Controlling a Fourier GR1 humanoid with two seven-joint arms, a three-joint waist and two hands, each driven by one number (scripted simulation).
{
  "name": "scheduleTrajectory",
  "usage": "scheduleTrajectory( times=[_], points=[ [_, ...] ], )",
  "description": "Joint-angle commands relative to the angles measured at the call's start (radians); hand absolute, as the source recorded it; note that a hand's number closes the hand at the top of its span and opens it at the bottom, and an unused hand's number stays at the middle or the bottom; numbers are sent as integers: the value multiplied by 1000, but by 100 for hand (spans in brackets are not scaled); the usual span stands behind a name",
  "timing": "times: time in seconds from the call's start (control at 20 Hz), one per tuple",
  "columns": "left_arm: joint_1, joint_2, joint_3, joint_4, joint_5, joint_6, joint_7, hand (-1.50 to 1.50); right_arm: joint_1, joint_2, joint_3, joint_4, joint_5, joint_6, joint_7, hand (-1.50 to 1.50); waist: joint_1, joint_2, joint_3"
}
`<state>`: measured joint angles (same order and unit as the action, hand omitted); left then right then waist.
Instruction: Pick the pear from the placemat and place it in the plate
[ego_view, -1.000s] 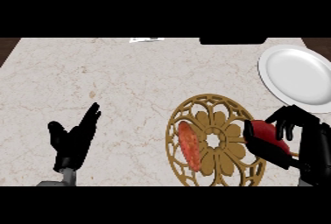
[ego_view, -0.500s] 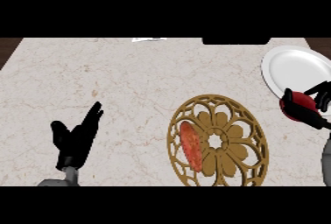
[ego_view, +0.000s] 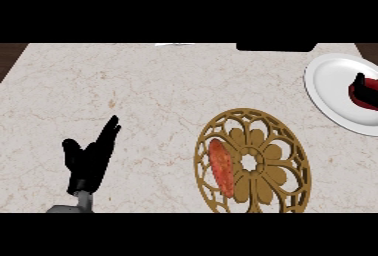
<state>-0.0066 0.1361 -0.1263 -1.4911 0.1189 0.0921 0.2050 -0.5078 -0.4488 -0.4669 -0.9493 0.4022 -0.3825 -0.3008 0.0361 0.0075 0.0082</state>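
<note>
Head view, looking steeply down on the marbled counter (ego_view: 148, 90). The right robot hand (ego_view: 367, 85) shows only as a few black fingers at the right edge, over the white plate (ego_view: 328, 82) in the far right corner; the fingers curl round a dark red object, probably the pear (ego_view: 362, 98), though most of it is cut off by the edge and its shape cannot be confirmed. That object sits above the plate's inner area; contact with the plate surface cannot be judged from this angle. The gold openwork placemat (ego_view: 255, 162), round with a flower pattern, lies near right of centre, apart from the plate. An elongated orange-red item (ego_view: 220, 167) lies on the left part of the placemat, running near to far. The left robot hand (ego_view: 88, 160) rests at the near left, fingers straight and pointing up and slightly right, thumb spread to the left, holding nothing, with its grey forearm (ego_view: 77, 202) entering from the lower edge. A dark rectangular shape (ego_view: 275, 46) sits at the far edge of the counter.
</note>
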Motion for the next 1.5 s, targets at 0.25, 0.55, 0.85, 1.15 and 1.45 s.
scheduleTrajectory(
  times=[0.25, 0.55, 0.85, 1.15, 1.45],
  points=[
    [-22, -24, -13, 46, 11, -21, 27, 0, -176, -171, -57, 468, 22, 24, -57, 150, 26, 22, -4],
    [4, -4, -23, 9, 13, -44, 49, 0, -200, -233, 34, 628, 119, 156, -43, -150, 54, 27, -1],
    [-27, -25, -11, 49, 8, -34, 9, 0, -244, -205, -53, 669, 19, 227, -213, -150, 44, 33, 2],
    [15, -6, -18, 2, 12, -48, 38, 0, -252, -225, -202, 685, -132, 297, -338, -150, 30, 22, 3],
    [2, -8, 17, 36, 10, -27, 17, 0, -217, -318, -255, 760, -186, 471, -329, -150, 11, 19, -1]
  ],
)
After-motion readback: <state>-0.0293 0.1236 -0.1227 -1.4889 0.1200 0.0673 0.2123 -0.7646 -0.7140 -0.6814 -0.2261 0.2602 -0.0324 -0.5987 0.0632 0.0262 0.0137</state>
